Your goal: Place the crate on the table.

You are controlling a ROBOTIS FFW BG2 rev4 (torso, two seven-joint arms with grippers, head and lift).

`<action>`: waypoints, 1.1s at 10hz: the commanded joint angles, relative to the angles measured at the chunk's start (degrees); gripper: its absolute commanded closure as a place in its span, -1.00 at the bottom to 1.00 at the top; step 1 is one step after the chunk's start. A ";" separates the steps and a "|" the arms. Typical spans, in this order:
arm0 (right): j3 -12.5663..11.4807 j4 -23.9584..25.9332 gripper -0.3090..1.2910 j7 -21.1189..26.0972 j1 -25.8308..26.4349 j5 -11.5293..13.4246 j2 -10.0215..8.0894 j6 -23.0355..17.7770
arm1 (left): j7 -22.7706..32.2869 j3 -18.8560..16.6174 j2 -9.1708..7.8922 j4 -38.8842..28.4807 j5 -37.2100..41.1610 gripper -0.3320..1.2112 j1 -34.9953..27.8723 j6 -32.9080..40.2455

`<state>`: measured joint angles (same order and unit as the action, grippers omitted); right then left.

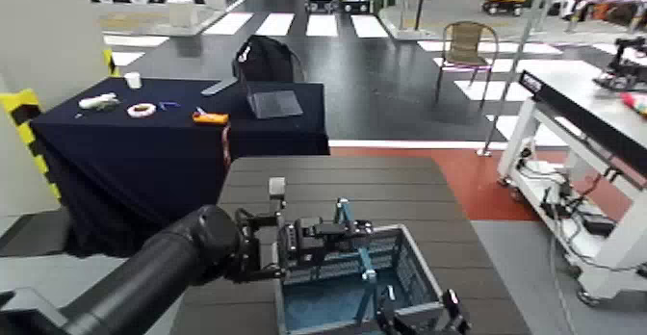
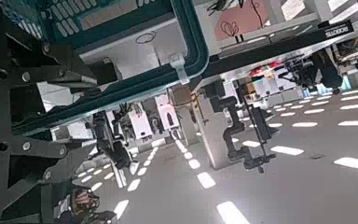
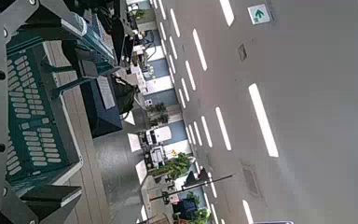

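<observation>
The crate [image 1: 351, 283], grey-blue with slotted sides, a blue floor and a teal hoop handle [image 1: 364, 258], sits over the near end of the dark brown slatted table [image 1: 332, 178]. I cannot tell whether it rests on the slats. My left gripper [image 1: 289, 243] reaches in from the lower left and is letting go of the crate's far left rim. The lattice and teal rim [image 2: 172, 67] show in the upper left of the left wrist view. My right gripper [image 1: 424, 316] is open at the near right wall. That wall [image 3: 33, 117] lies between its dark fingers [image 3: 23, 21] in the right wrist view.
A navy-cloth table [image 1: 144, 146] stands beyond on the left with a tape roll, a cup, an orange tool and a laptop [image 1: 273, 103]. A white-framed workbench [image 1: 578, 98] stands on the right. A chair [image 1: 467, 45] stands farther back.
</observation>
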<state>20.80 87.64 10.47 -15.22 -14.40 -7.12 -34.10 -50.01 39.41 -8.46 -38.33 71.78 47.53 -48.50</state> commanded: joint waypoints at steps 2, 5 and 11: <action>-0.32 0.25 -0.45 -0.01 -0.42 -0.10 0.00 0.09 | 0.70 -5.66 -0.33 -0.95 -9.38 -0.34 -1.04 1.92; -0.94 0.69 -0.45 -0.01 -0.95 -0.10 0.09 0.53 | 2.20 -12.52 -2.18 -10.01 -15.71 -0.42 -6.05 3.59; -1.99 1.48 -0.45 -0.01 -1.57 0.34 0.26 1.32 | 25.75 -27.81 -6.48 -43.05 -22.30 -0.42 -28.02 14.66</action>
<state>18.94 89.01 10.46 -16.69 -14.12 -6.91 -32.80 -24.23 11.91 -14.83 -79.69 49.99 21.63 -36.77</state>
